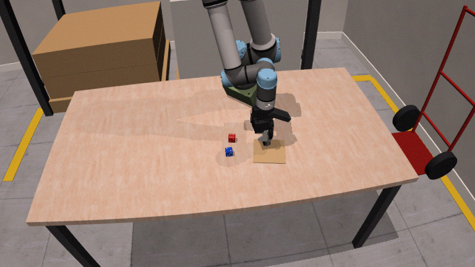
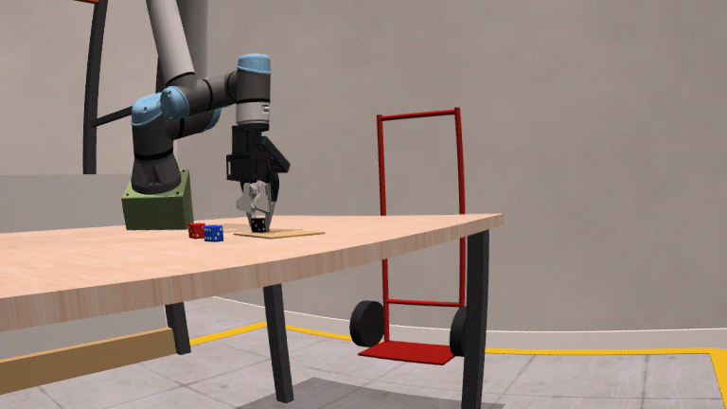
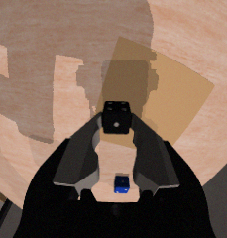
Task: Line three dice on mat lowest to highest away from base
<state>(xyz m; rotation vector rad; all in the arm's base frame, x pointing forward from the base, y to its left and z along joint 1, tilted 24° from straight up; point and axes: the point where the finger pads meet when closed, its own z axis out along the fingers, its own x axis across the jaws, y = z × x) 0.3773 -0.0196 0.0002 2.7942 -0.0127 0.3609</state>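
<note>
Spreading beneath everything else, the table (image 1: pixel 140 183) (image 2: pixel 160 265) (image 3: pixel 197 25) carries the arm (image 1: pixel 222 36) (image 2: pixel 168 29), which stands on a green base (image 1: pixel 241 95) (image 2: pixel 156 213) and bends down toward the mat (image 1: pixel 269 156) (image 2: pixel 297 233) (image 3: pixel 179 91). Beyond one end of the table stands a red cart (image 1: pixel 445 55) (image 2: pixel 381 168), and brown boxes (image 1: pixel 104 29) are stacked behind the opposite side.

The gripper (image 1: pixel 267 142) (image 2: pixel 259 224) (image 3: pixel 116 113) points straight down over the part of the mat nearest the base. Its fingers are drawn in to a narrow gap, the width of the black die (image 2: pixel 258 224) (image 3: pixel 116 118), which they grip at their tips. The black die looks level and sits right at the mat's surface; whether its underside touches, I cannot tell.

The red die (image 1: pixel 231 138) (image 2: pixel 196 230) and the blue die (image 1: pixel 228 151) (image 2: pixel 213 233) (image 3: pixel 121 184) rest flat on the table beside the mat, close together but apart, the red one nearer the base. Neither is on the mat.
</note>
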